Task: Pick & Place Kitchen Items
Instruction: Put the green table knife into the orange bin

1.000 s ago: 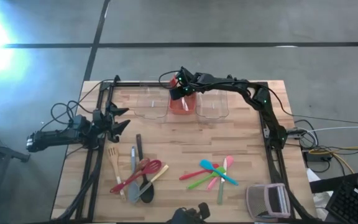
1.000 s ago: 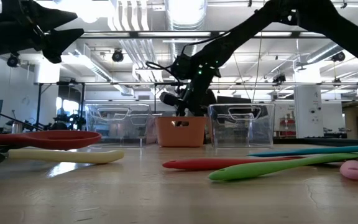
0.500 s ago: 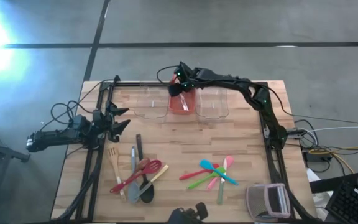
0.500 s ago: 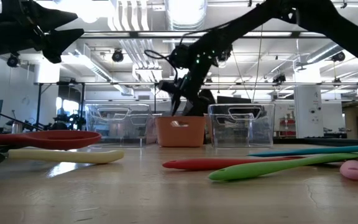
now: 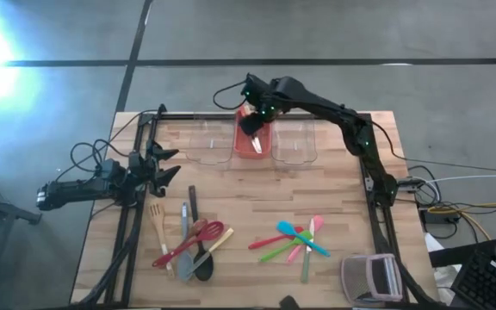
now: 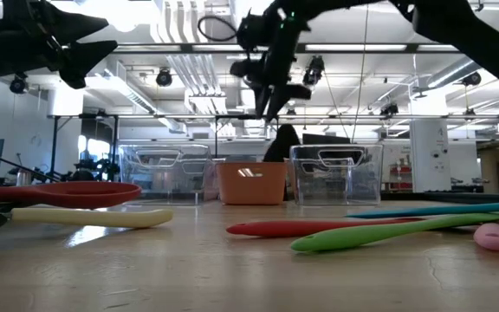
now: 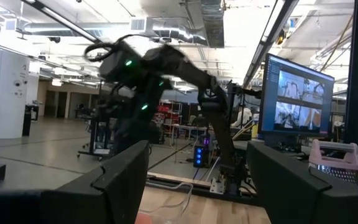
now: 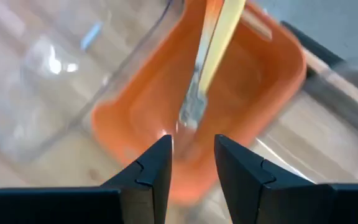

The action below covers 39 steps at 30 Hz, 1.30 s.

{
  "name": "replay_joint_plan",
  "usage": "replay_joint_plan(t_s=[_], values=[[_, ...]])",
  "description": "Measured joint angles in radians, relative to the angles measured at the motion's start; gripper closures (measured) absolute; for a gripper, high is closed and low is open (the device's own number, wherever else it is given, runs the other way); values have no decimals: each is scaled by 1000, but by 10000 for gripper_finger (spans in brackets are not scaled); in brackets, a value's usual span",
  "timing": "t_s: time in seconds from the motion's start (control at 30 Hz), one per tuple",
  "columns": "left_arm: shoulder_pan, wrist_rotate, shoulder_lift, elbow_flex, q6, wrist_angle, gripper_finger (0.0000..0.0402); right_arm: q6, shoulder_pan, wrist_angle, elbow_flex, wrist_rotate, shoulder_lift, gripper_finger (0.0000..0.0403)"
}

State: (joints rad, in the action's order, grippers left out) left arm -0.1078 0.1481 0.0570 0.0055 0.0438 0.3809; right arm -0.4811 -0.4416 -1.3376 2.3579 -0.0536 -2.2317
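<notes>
While the left hand (image 5: 169, 165) waits at the left edge of the table (image 5: 334, 207) with its fingers wide apart and nothing between them, the right hand (image 5: 252, 125) hangs above the red bin (image 5: 251, 145) at the far side of the table. In the right wrist view its two dark fingers (image 8: 151, 171) stand a little apart with an empty gap between them, and they hold nothing. Below them utensils with pale and orange-red handles lie inside the red bin, slanted from the far rim down to the bottom. A clear bin (image 5: 209, 142) stands just beside the red bin on one side, and a second clear bin (image 5: 294, 144) stands on the other side.

On the near left part of the table lies a heap of large utensils: a wooden spatula (image 5: 157, 221), a black spatula (image 5: 193, 203), a grey spatula (image 5: 185, 250), a red spoon (image 5: 201, 236) and a black spoon (image 5: 203, 265), all touching or crossing. Well apart to the right lie the small plastic spoons (image 5: 295, 241), in red, green, blue and pink, crossing each other. A grey-and-pink gadget (image 5: 371, 277) sits at the near right corner.
</notes>
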Motion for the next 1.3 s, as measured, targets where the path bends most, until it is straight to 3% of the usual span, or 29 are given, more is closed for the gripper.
replay_joint_plan(t_s=[0.27,0.63,1.03,1.3], values=[[0,0,0,0,7,-11,129,12,106,-232,-29,-17,103,325],[0,-1,3,0,24,-26,129,-146,319,-232,-138,-80,273,356],[0,-1,3,0,43,-26,128,-637,631,-225,-472,-80,481,353],[0,-1,4,0,43,-34,128,-1036,863,-178,-603,-79,509,355]])
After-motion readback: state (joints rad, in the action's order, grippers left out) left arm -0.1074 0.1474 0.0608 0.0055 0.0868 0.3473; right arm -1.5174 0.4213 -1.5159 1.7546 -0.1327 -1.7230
